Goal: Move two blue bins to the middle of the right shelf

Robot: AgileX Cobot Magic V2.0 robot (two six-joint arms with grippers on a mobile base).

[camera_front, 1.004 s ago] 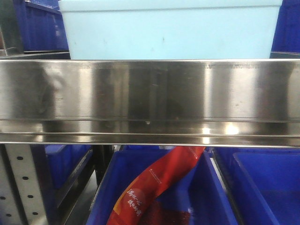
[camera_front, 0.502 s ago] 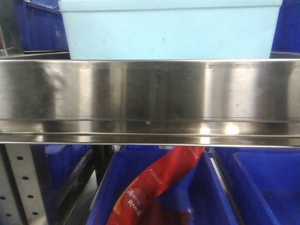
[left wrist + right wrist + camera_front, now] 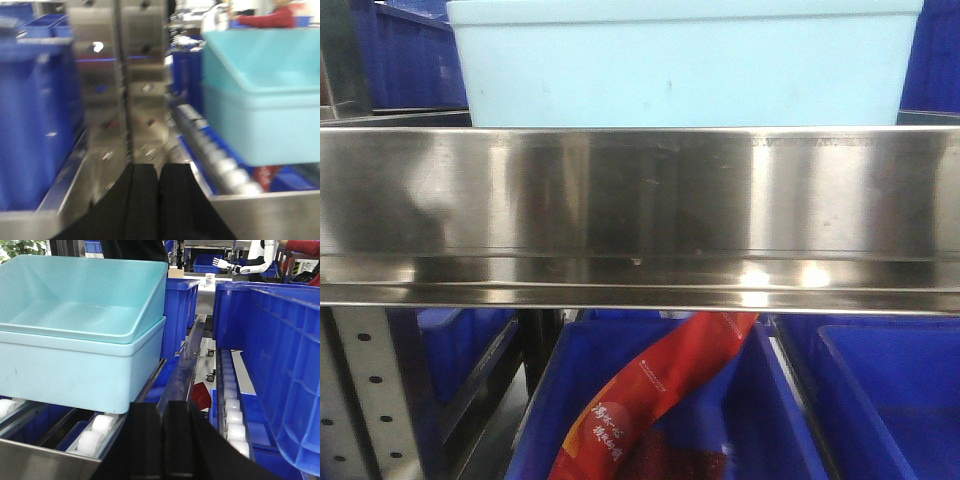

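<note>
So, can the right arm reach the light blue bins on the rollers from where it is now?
Probably yes. The light blue bins sit just ahead and left of the right gripper, with nothing between them; the jaws are closed and must open first.

Probably a warehouse or logistics lab: steel roller shelving (image 3: 640,200), stacked blue bins (image 3: 270,365), pale tubs (image 3: 80,335).

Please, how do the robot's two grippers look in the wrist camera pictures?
Only the fingers show. The left gripper and the right gripper each have two matte black, flat, broad fingers that widen toward the bottom edge. No cables or markings are visible.
</note>
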